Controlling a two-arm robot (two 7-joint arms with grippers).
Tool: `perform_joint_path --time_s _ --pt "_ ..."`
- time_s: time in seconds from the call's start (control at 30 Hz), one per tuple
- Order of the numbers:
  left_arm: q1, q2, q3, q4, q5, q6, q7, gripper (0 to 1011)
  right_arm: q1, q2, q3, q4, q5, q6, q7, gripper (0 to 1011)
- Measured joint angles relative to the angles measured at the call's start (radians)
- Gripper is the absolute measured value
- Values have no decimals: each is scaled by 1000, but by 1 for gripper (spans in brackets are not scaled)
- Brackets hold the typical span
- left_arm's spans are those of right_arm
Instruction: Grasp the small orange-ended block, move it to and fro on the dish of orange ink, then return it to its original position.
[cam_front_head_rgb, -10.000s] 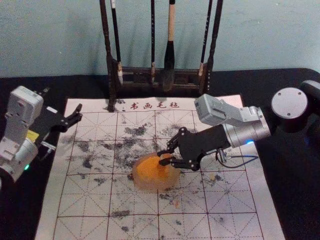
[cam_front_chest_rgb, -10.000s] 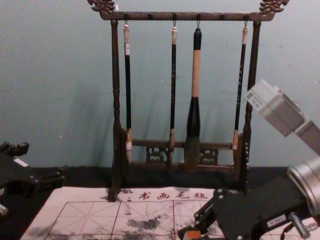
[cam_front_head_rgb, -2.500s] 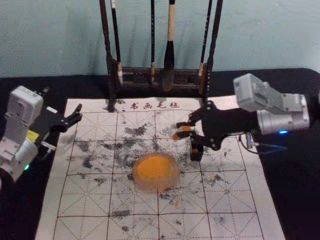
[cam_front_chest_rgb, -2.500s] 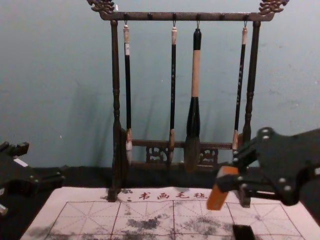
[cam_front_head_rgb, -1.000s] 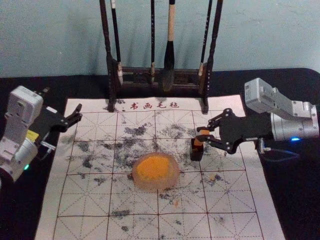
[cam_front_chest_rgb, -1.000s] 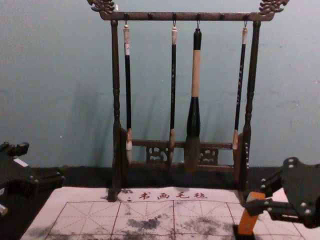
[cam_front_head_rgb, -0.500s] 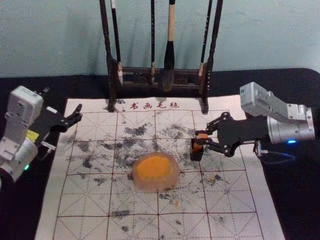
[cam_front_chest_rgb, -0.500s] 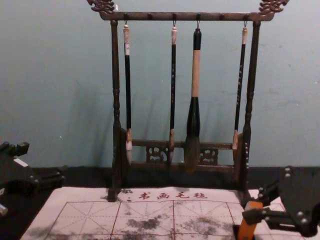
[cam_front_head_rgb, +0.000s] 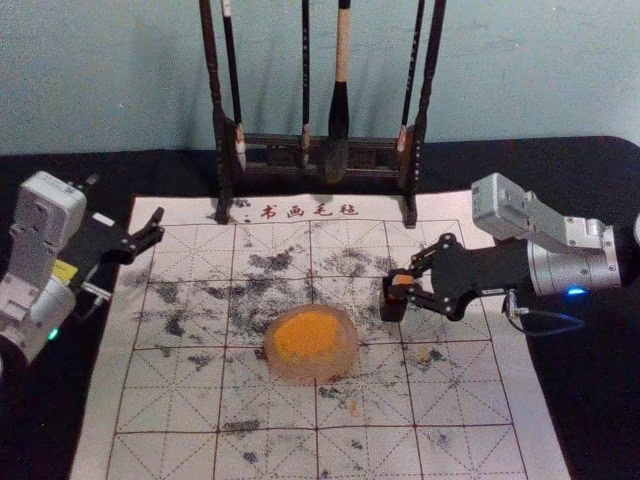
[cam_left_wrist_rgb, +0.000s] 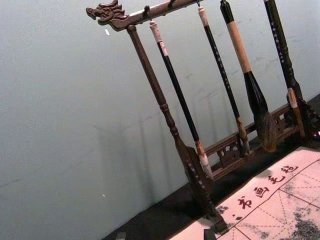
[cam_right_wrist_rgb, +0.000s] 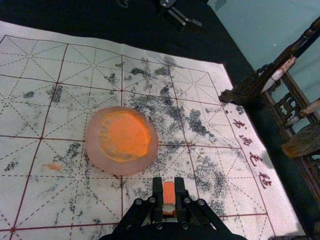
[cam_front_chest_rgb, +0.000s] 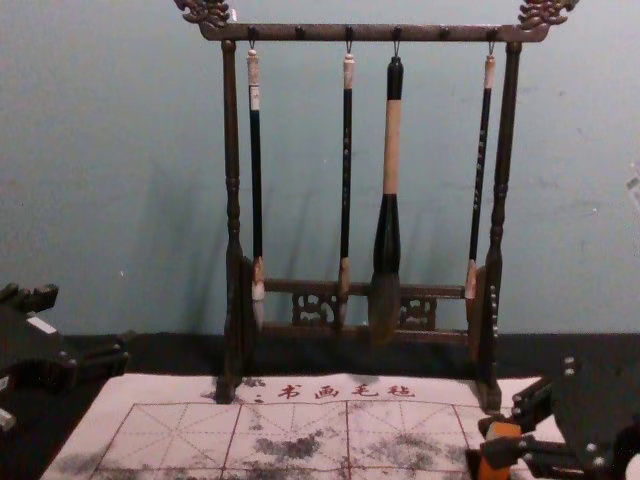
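At the mat's right side, my right gripper (cam_front_head_rgb: 402, 285) is shut on the orange-ended block (cam_front_head_rgb: 403, 279), which stands in the mouth of a small dark holder (cam_front_head_rgb: 391, 308). Its lower part is hidden inside. From the chest, the block (cam_front_chest_rgb: 500, 452) appears low on the right, nearly upright. In the right wrist view the right gripper (cam_right_wrist_rgb: 169, 186) has the block's orange top (cam_right_wrist_rgb: 169, 198) between its fingers. The orange ink dish (cam_front_head_rgb: 312, 372) lies left of the holder and nearer the body, apart from it. My left gripper (cam_front_head_rgb: 125, 204), parked at the left, is open; the left wrist view shows the left gripper (cam_left_wrist_rgb: 165, 234) with tips spread.
A dark wooden rack (cam_front_head_rgb: 222, 180) with hanging brushes stands at the mat's back edge, behind the holder. The gridded mat (cam_front_head_rgb: 170, 400) has black smudges and small orange marks. Wall behind the rack.
My right gripper has come from over the dish to the right, carrying the block. Over the last second it has lowered, and the block has sunk into the dark holder. The left arm is still.
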Motion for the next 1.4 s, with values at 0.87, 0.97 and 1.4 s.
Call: perform_joint_path --time_s 0.87,0.97,1.4 --pt "0 0 0 0 0 0 0 1001 3 -6 -1 9 -4 -2 -2 335" --pt "0 0 0 0 0 0 0 1001 3 -5 -1 9 -4 -2 -1 435" --pt "0 0 0 0 0 0 0 1002 2 -5 -1 8 -3 -2 -2 838"
